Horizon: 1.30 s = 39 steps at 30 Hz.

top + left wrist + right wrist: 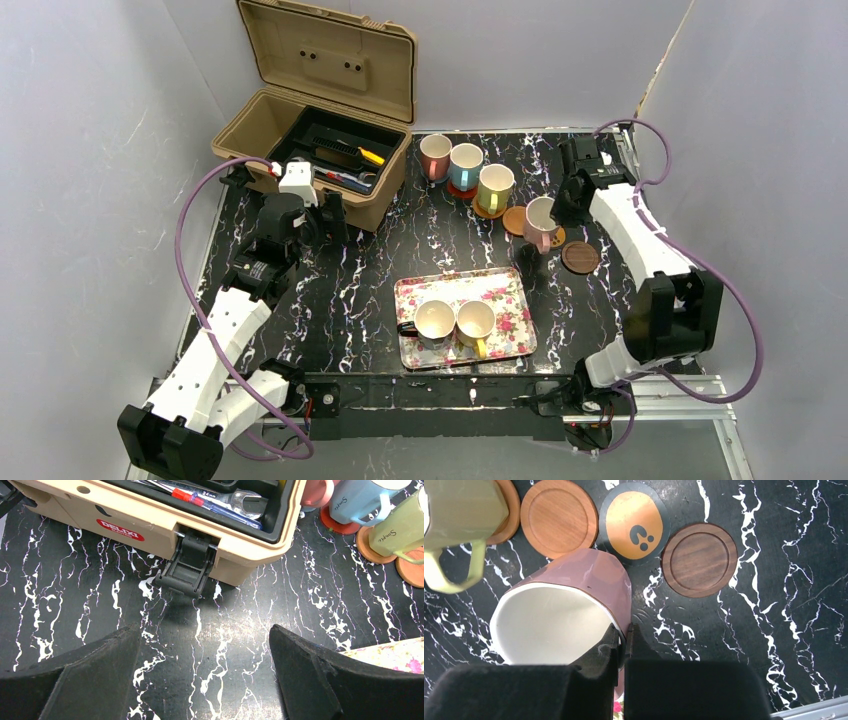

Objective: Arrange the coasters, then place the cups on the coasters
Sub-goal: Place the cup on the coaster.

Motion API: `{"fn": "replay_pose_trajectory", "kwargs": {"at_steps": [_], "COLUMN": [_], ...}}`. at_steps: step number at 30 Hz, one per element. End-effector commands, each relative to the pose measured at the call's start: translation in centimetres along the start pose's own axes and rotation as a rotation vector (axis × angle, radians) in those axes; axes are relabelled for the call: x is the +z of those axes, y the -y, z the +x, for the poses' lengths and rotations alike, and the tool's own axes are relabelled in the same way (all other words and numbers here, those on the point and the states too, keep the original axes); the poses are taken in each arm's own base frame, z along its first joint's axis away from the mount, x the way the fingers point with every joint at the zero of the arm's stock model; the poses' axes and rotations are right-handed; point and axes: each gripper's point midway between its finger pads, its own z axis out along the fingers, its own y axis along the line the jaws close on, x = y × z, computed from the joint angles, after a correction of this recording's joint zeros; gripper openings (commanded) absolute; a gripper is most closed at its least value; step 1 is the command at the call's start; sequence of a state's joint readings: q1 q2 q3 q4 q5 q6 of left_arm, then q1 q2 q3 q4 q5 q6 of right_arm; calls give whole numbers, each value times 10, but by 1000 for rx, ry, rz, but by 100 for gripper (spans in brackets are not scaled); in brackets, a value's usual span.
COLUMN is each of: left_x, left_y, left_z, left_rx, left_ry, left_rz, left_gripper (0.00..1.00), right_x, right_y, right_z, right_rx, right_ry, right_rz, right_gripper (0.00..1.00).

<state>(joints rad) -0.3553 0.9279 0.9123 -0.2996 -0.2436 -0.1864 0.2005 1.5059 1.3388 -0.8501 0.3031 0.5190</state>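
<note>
Fingers (599,656) of the right gripper (622,639) clamp the pink mug (589,575) by its rim; the left gripper (205,675) gapes idle. I want the mug level and centred over the bare light wooden coaster (558,517) before lowering.

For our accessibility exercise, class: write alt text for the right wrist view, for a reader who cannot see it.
The right gripper is shut on the rim of a pink ceramic mug, cream inside, over a black marbled table. Beyond it lie three bare round coasters: light wood, orange with a dark edge, dark brown wood.
</note>
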Motion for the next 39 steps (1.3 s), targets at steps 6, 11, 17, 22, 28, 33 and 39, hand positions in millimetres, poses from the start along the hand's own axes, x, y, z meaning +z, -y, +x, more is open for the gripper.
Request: {"fn": "replay_pose_trajectory", "kwargs": {"at_steps": [6, 11, 17, 22, 28, 33, 39], "left_x": [-1, -1, 1, 2, 2, 2, 2], "left_y": [-2, 0, 0, 0, 0, 1, 0], "left_z": [1, 1, 1, 2, 2, 1, 1], "left_rx": [2, -2, -1, 0, -1, -1, 0], "left_ry": [-3, -3, -8, -11, -11, -8, -10], "left_rz": [-6, 2, 1, 1, 0, 2, 1], "left_gripper": [98, 98, 98, 98, 98, 98, 98], "right_x": [16, 27, 34, 41, 46, 50, 53], "right_y": [-24, -30, -36, -40, -44, -44, -40], "right_z": [-40, -43, -54, -57, -58, -57, -57], "right_rx": [104, 114, 122, 126, 134, 140, 138], "right_ry": [68, 58, 64, 54, 43, 38, 35], "right_rz": [-74, -75, -71, -65, -68, -60, -34], "right_gripper": [1, 1, 1, 1, 1, 1, 1]}}
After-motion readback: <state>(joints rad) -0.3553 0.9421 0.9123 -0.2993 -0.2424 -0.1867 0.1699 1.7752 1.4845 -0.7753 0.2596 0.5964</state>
